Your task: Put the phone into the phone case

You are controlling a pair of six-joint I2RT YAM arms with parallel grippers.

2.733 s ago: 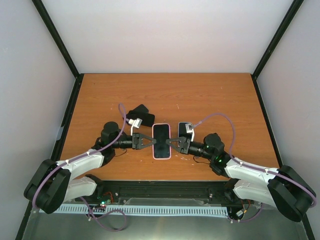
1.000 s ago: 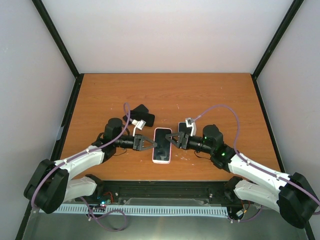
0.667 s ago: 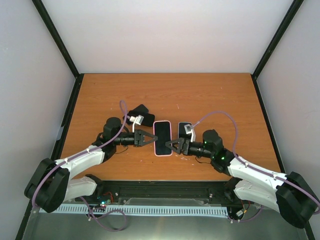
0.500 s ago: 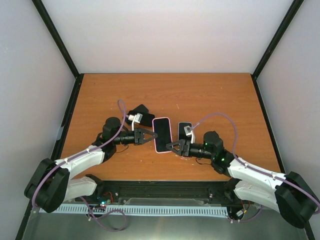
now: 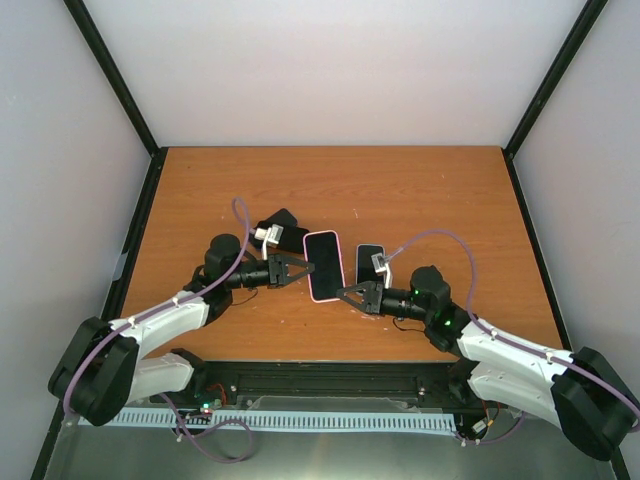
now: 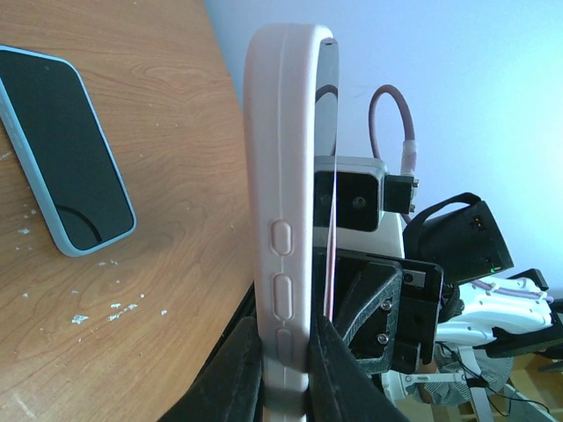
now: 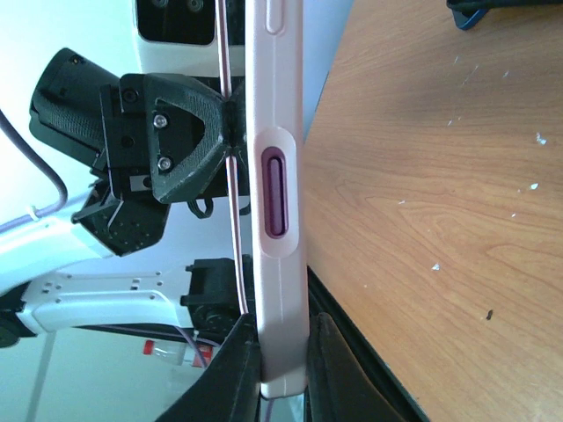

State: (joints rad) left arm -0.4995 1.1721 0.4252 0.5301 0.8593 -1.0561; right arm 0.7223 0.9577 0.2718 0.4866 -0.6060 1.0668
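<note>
The left claw (image 5: 306, 268) is pinching the left long side of the pink rubbery phone case (image 6: 280, 132). The right claw (image 5: 347, 292) is pinching its right side, down near the corner closest to the arms. In each wrist view, two black fingers are pressing tight on the pink wall. The case is sitting tilted over the brown wooden bench (image 5: 420, 190), in the middle and near the front. It is hard to tell if it is touching the wood.

The flat black phone (image 5: 323, 266) is lying inside the pink rim with its glass up. It is looking like it is in, but nobody can tell if every corner is snapped down.

To do this step well, the claws should be squeezing gently and evenly. One should be holding while the other is pushing the loose edge over the phone.

A second phone in a light blue case (image 6: 66, 158) is lying flat, just beside the right claw. Two flat black things are lying overlapped behind the left claw, and what they are is not showing.
</note>
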